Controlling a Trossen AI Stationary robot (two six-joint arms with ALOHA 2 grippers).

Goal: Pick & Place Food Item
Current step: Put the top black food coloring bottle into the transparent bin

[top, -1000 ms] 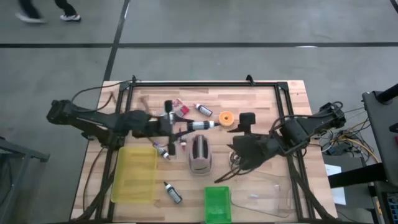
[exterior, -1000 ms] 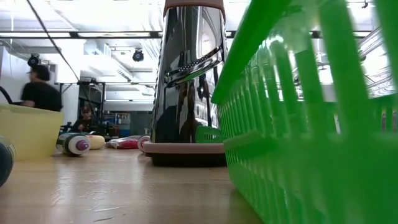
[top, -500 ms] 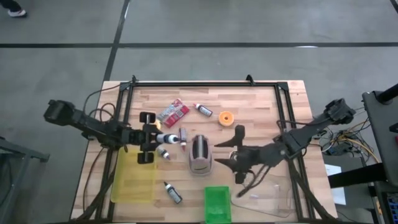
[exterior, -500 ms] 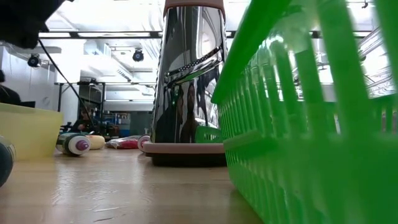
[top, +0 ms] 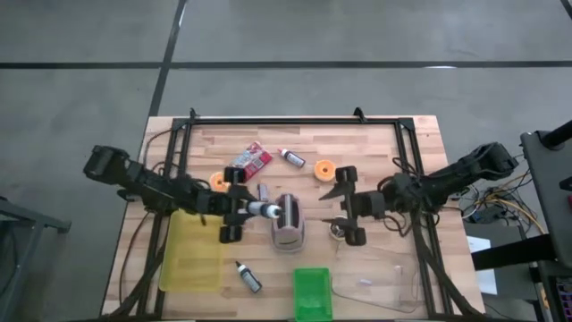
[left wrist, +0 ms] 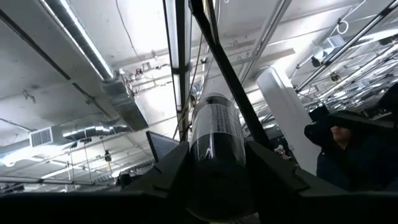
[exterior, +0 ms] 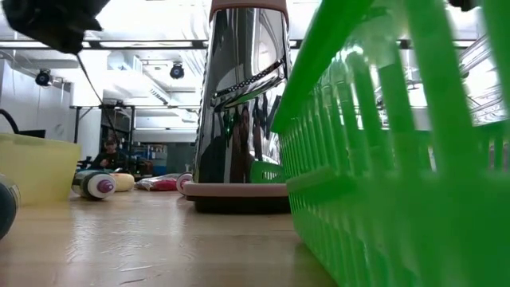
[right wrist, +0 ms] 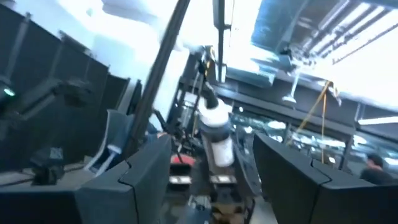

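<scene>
Tabletop, seen from the front edge: a green basket (top: 311, 293) sits nearest, w/ a clear tray (top: 380, 288) just beside it on the right and a loose bottle (top: 248, 277) lying to its left. A yellow bin (top: 192, 255) stands at the front-left, empty as far as one can see from above.

Mid-table, a steel grater (top: 288, 224) stands upright (it towers in the low view (exterior: 239, 112), right beside the basket's wall (exterior: 382, 159)). The left gripper (top: 246, 208) hangs just left of the grater, fingers clamped on a bottle (top: 264, 210) that is held tilted above the wood, its far end pointing up. The wrist cam shows the same bottle (left wrist: 214, 127) pinched between both dark fingers (left wrist: 168, 171). The right gripper (top: 344, 204) hovers on the grater's other side, near but apart from it, jaws about half open. A white bottle (right wrist: 217, 134) shows in the gap betw. its fingers in the wrist cam; can't tell whether anything touches it.

Farther back: two orange discs (top: 216, 183) (top: 324, 169), a red packet (top: 251, 159) and a small bottle (top: 292, 158), all lying apart on the wood. Beyond the table, a person (exterior: 107, 151) sits in the room behind.
</scene>
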